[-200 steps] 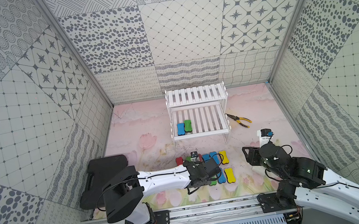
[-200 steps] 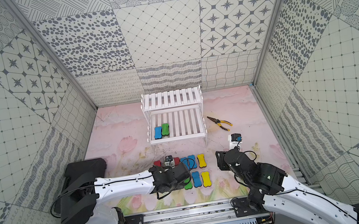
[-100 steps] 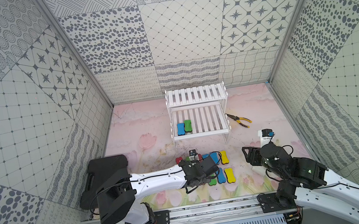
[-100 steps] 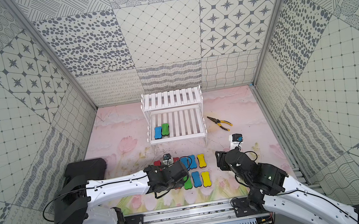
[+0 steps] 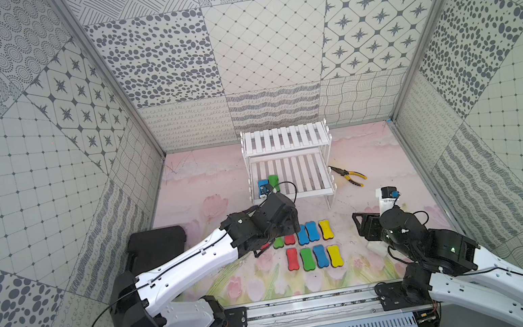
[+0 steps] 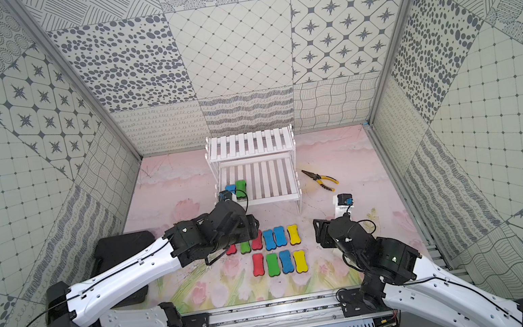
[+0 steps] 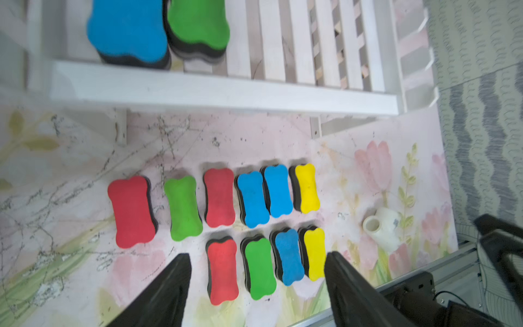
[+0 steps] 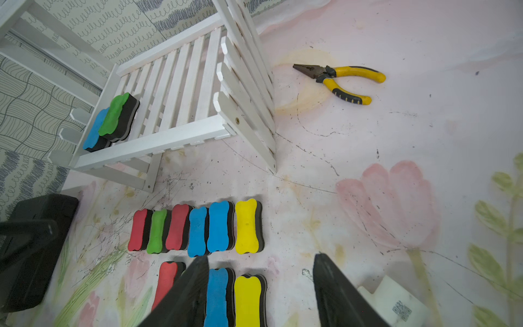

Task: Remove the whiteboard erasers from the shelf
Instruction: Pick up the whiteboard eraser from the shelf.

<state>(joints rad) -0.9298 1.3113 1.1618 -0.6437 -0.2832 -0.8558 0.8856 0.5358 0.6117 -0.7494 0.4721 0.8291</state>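
The white shelf [image 5: 284, 139] stands at the back middle. On its lower tier lie two whiteboard erasers, a blue one [image 5: 262, 185] and a green one [image 5: 273, 182], side by side at the left end [image 7: 127, 28]. Several more erasers lie on the table in two rows in front of the shelf [image 5: 320, 255]. My left gripper [image 7: 256, 254] hovers over the left part of these rows, open and empty. My right gripper [image 8: 261, 255] is open and empty too, low to the right of the rows [image 5: 366, 227].
Yellow-handled pliers [image 5: 349, 175] lie right of the shelf. A black case [image 5: 155, 245] sits at the left wall. A small white block [image 5: 387, 199] stands beside the right gripper. Patterned walls close in three sides.
My left gripper has opened and lifted back toward the shelf, away from the rows of erasers on the table. The right arm has hardly moved.
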